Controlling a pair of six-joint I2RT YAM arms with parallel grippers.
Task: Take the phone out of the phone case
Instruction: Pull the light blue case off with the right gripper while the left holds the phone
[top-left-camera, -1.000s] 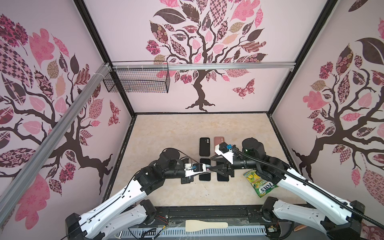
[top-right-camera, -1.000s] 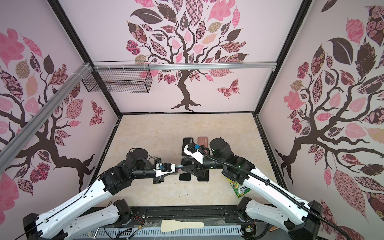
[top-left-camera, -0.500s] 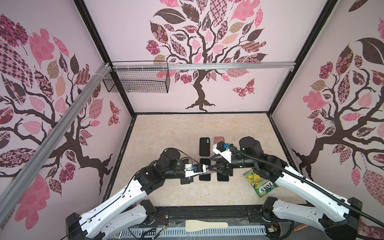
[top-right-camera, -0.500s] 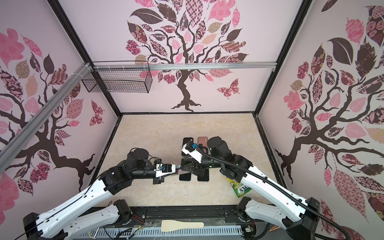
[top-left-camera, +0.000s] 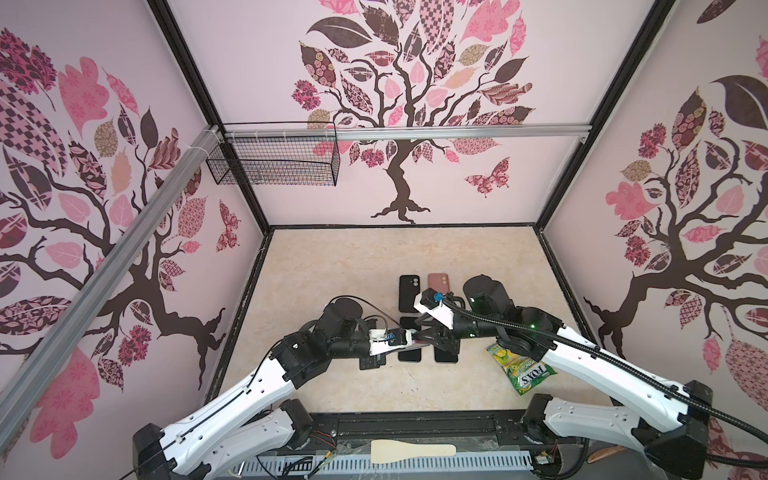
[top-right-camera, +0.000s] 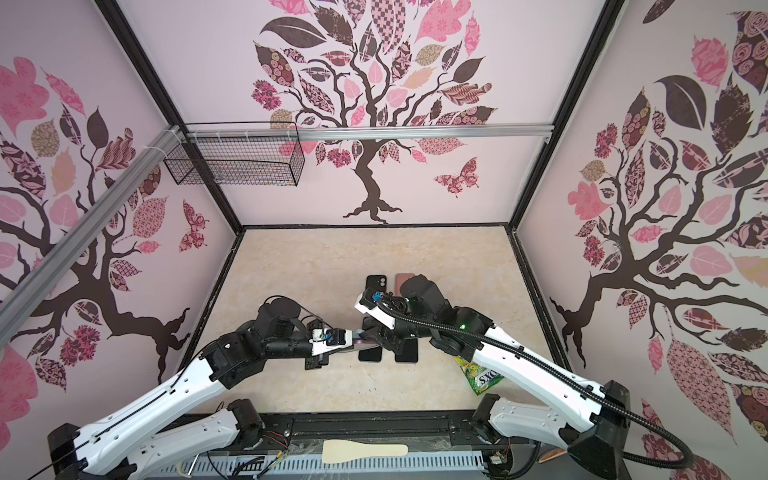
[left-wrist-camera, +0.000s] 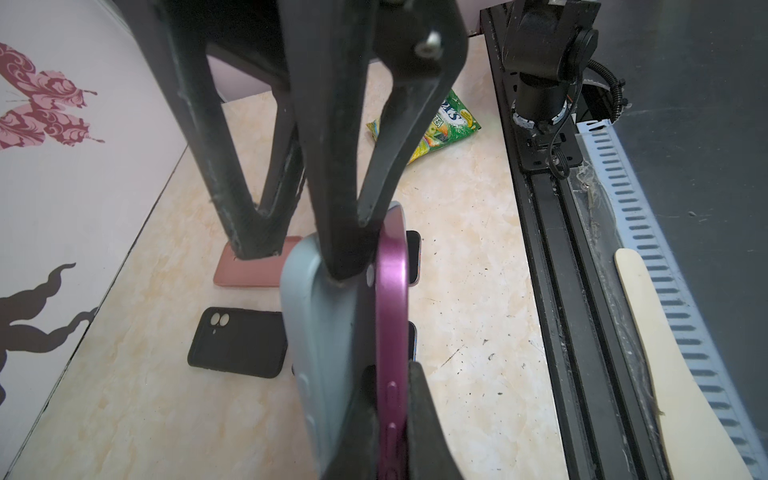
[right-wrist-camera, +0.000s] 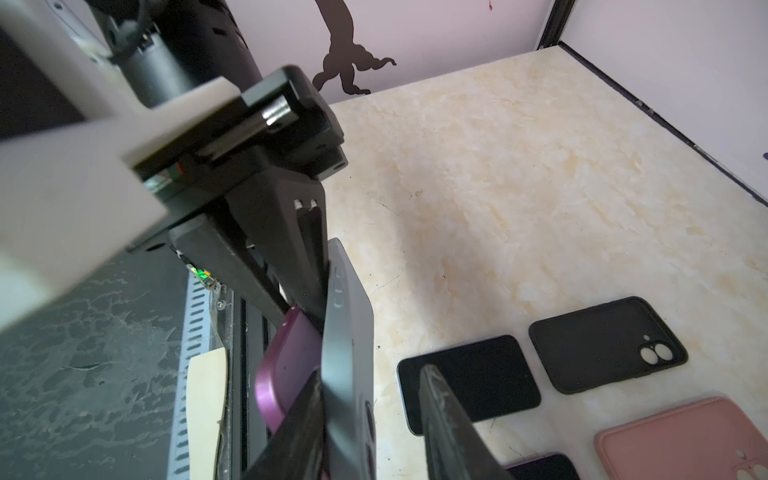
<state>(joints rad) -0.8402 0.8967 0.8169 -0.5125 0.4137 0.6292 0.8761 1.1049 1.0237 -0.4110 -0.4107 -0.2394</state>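
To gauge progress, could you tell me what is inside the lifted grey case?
A purple phone, one end already levered out; the grey case and gripper fingers hide the rest.

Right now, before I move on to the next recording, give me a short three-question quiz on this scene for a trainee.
1. True or false: the green sweet packet lies on the left arm's side of the table.
2. The left gripper is shut on: A) the purple phone; B) the pink case; C) the wooden spatula.
3. Fill in: a finger of the ____ gripper is wedged between the grey case and the purple phone.
Key: 1 false, it lies on the right arm's side; 2 A; 3 right gripper.
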